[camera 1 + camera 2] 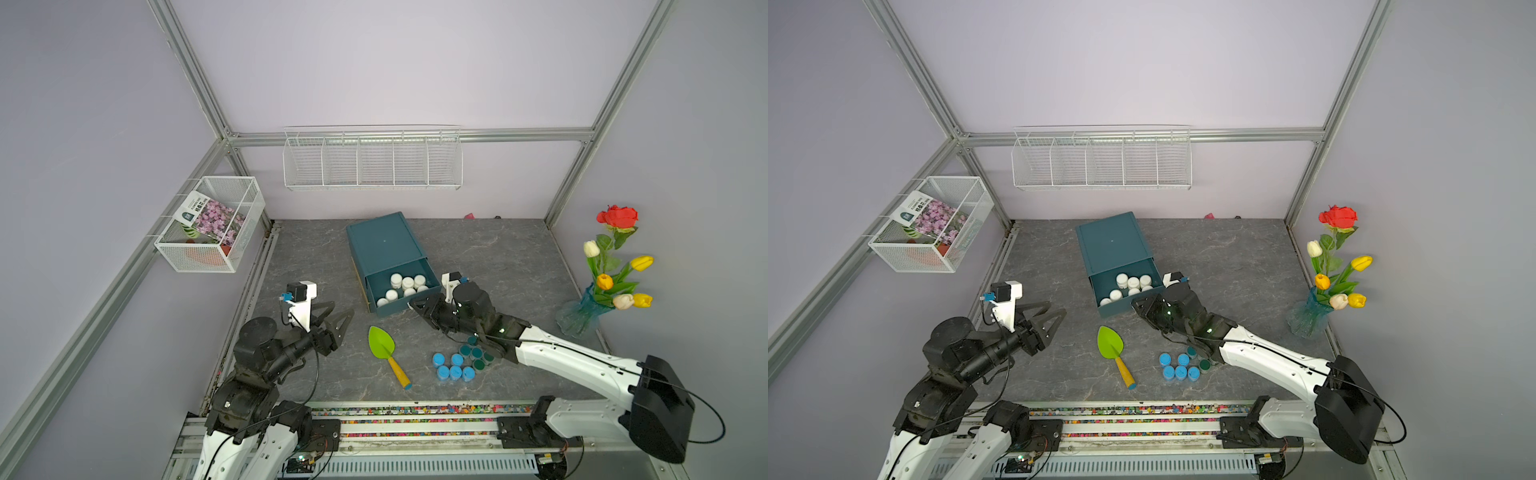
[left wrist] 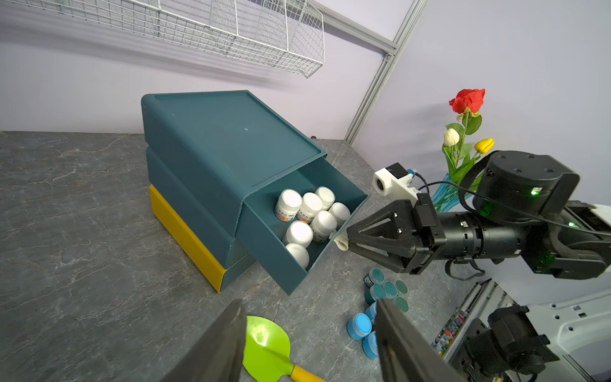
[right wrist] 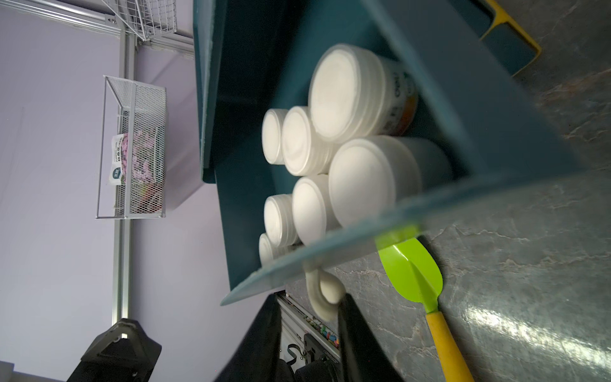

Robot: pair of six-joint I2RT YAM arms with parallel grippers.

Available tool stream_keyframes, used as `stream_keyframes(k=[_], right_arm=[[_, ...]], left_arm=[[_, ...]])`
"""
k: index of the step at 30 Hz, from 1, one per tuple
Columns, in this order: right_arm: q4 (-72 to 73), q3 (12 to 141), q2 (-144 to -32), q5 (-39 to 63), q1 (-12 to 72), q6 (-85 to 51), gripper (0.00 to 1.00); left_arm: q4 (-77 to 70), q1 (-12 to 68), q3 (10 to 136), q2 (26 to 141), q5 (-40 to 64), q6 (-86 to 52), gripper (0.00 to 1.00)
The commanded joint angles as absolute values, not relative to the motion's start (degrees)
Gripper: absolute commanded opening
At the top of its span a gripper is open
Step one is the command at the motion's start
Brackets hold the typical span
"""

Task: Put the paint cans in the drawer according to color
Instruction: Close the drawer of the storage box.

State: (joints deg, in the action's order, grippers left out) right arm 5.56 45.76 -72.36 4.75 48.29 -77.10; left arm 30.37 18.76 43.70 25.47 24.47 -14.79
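Drawer unit [image 1: 382, 245], teal over a yellow base, stands near the middle of the grey marbled table [image 1: 311, 257]. Its top drawer [image 2: 274, 258] is pulled out toward the arms. Inside the drawer, seven white paint cans [image 2: 299, 233] stand upright and packed together, lids up. No other colour shows among them in either top view. On the table in front of the unit, five light blue paint cans [image 1: 456, 373] form a tight cluster. The dark teal paint cans [image 1: 476, 354] stand just beside them, partly under the right forearm, so they cannot be counted. A green trowel [image 1: 381, 343] with a yellow handle lies flat between this cluster and the left arm, blade toward the drawer. The right gripper [image 2: 346, 239] is at the drawer's front wall. Its jaws are narrowed on the white pull loop [image 3: 325, 291] that hangs from that wall. In the left wrist view the loop sits between the fingertips, and in the right wrist view it touches one finger. The left gripper [image 1: 343, 307] hangs above the table, well apart from the unit and the cans. Its fingers [image 2: 215, 347] are spread wide and hold nothing, and the trowel blade and some blue cans show through the gap. A vase of artificial flowers [image 1: 582, 316] stands at the table's right edge. A wire shelf [image 1: 374, 162] hangs on the back wall. A wire basket [image 1: 208, 224] with a flower-printed packet hangs on the left wall.
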Motion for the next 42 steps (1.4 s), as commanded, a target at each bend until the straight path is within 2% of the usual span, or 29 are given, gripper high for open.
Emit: stream_keyframes(k=[1,6,13,16,21,22,32,42], right_arm=[[6.19,44.78,-72.57,4.4,47.9,-77.85,0.37],[7.63,43.77,-73.06,4.74,47.71,-78.31,0.41],[10.93,45.59,-76.07,5.35,47.45,-78.4,0.31],[10.92,46.1,-76.44,5.63,47.33,-78.03,0.23],[10.87,46.85,-75.26,4.85,47.37,-77.65,0.01],[10.49,47.29,-75.03,4.77,47.37,-77.37,0.0],[8.77,52.69,-77.85,5.64,47.37,-76.03,0.0],[13.25,57.36,-84.64,5.72,45.86,-74.36,0.0]], left_arm=[[30.5,18.9,44.56,25.0,24.82,-15.29,0.65],[30.24,18.9,44.57,25.15,24.79,-15.48,0.65],[30.54,18.9,44.91,25.37,25.02,-15.1,0.65],[30.73,18.96,44.84,25.34,25.11,-15.12,0.65],[30.45,18.95,44.43,25.05,24.9,-15.47,0.65],[30.41,18.95,44.43,25.1,24.83,-15.47,0.65],[29.88,18.93,44.07,25.18,24.53,-15.56,0.65],[29.97,18.94,43.55,24.91,24.44,-15.66,0.65]])
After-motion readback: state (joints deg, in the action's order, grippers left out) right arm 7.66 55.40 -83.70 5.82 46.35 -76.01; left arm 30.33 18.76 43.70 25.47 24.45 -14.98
